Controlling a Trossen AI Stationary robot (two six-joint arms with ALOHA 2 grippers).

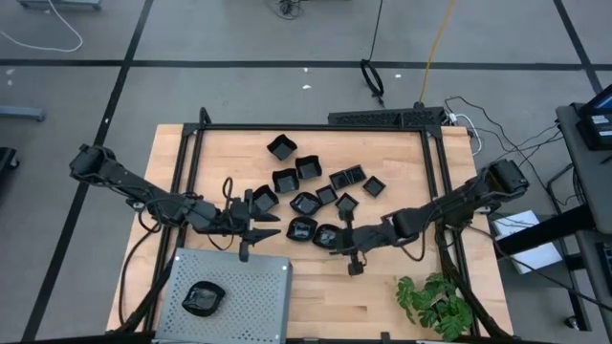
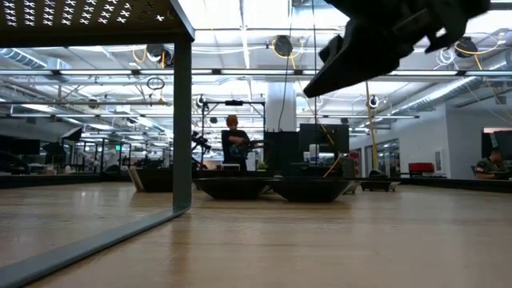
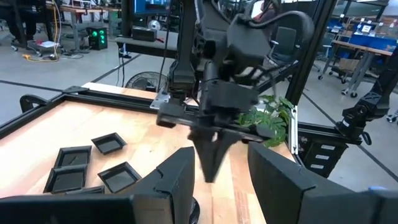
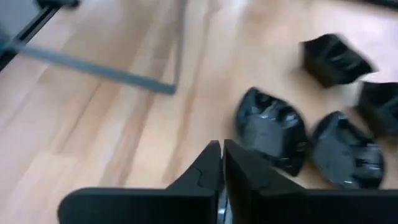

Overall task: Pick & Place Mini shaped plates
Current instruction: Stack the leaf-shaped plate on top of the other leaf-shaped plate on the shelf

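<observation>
Several mini shaped plates (image 1: pixel 311 186), small glossy black dishes, lie loosely at the middle of the wooden table. One more plate (image 1: pixel 203 298) sits on the grey perforated tray (image 1: pixel 253 287) at the near left. My left gripper (image 1: pixel 270 226) stands open left of the cluster, above the table, with nothing between its fingers (image 3: pixel 177 180). My right gripper (image 1: pixel 337 236) is shut and empty. It points slanting down over the near side of the cluster, just short of two round plates (image 4: pixel 270 127) (image 4: pixel 345 149). In the left wrist view the right gripper (image 3: pixel 210 168) hangs close in front.
A black frame (image 1: pixel 186 162) runs round the table's edges. The tray stands raised on legs (image 2: pixel 182 128) at the near left. A green plant (image 1: pixel 435 301) sits at the near right corner. Bare wood lies between tray and plant. People show in the room beyond (image 2: pixel 232 140).
</observation>
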